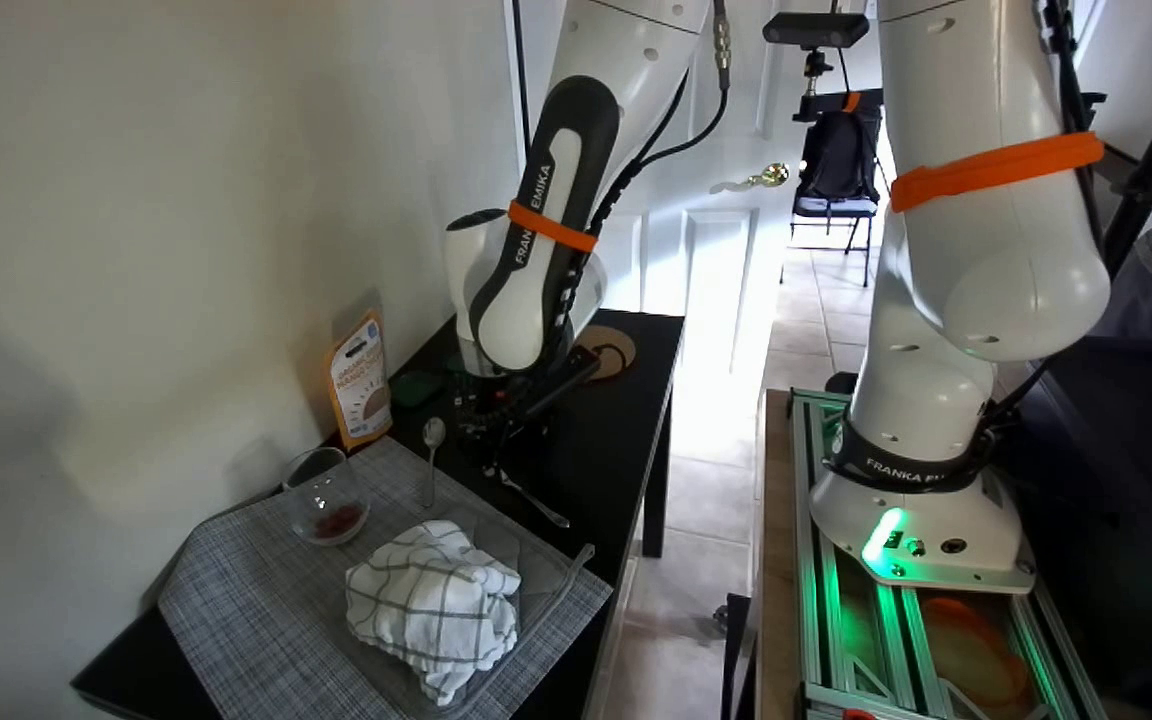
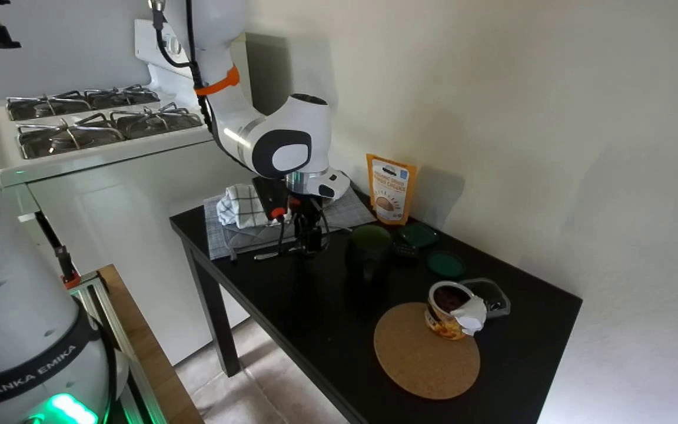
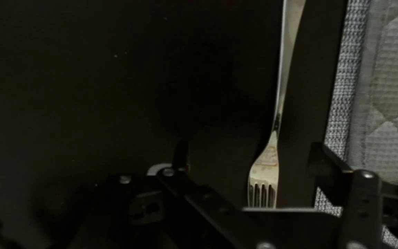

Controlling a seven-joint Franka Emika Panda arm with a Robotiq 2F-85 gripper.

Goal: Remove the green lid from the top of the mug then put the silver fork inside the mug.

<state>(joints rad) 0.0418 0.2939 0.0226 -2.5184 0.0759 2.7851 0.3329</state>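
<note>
The silver fork (image 3: 264, 169) lies on the black table; it also shows in both exterior views (image 1: 534, 500) (image 2: 266, 255). My gripper (image 3: 250, 157) is open and points down over the fork. In the wrist view the fork's head lies between the two fingers, apart from both. The gripper also shows in both exterior views (image 1: 496, 455) (image 2: 309, 247). The dark mug (image 2: 368, 256) stands upright beside the gripper in an exterior view, its round top dull green. The round green lid (image 2: 446, 265) lies flat on the table near the mug. The arm hides the mug in an exterior view.
A squarish green piece (image 2: 418, 234) lies behind the mug. An orange bag (image 2: 391, 188) stands by the wall. A food cup (image 2: 445, 306) sits on a tan disc (image 2: 424, 365). A spoon (image 1: 433, 435), glass bowl (image 1: 326, 510) and checked cloth (image 1: 436, 600) lie around the grey mat (image 1: 256, 590).
</note>
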